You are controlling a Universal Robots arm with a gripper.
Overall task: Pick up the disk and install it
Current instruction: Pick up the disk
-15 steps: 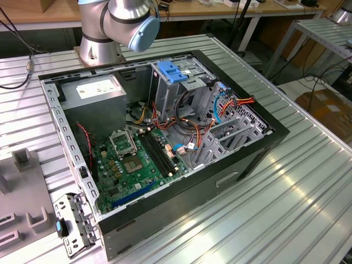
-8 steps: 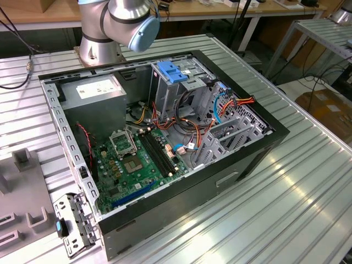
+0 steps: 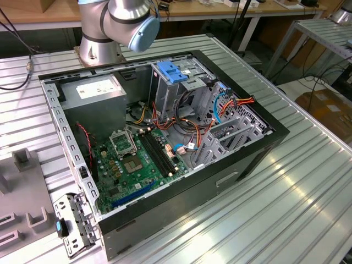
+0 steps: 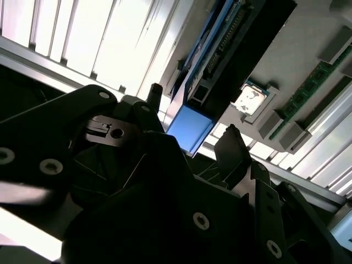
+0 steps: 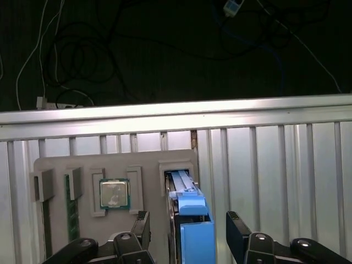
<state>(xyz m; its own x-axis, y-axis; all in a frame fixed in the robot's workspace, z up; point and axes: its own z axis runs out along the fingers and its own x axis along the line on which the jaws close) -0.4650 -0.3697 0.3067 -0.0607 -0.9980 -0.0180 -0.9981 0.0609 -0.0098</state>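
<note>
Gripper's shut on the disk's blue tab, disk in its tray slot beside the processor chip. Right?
Not shut. In the first wrist view the gripper is open, its fingers either side of the disk at its blue tab, with gaps showing. The disk does sit in its slot in the tray, beside the processor chip.

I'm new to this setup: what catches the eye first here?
An open computer case, green motherboard exposed, sits on the ribbed table in the exterior view. In the first wrist view the blue-railed disk stands in a slot of the grey tray, the open end effector straddling it.
</note>
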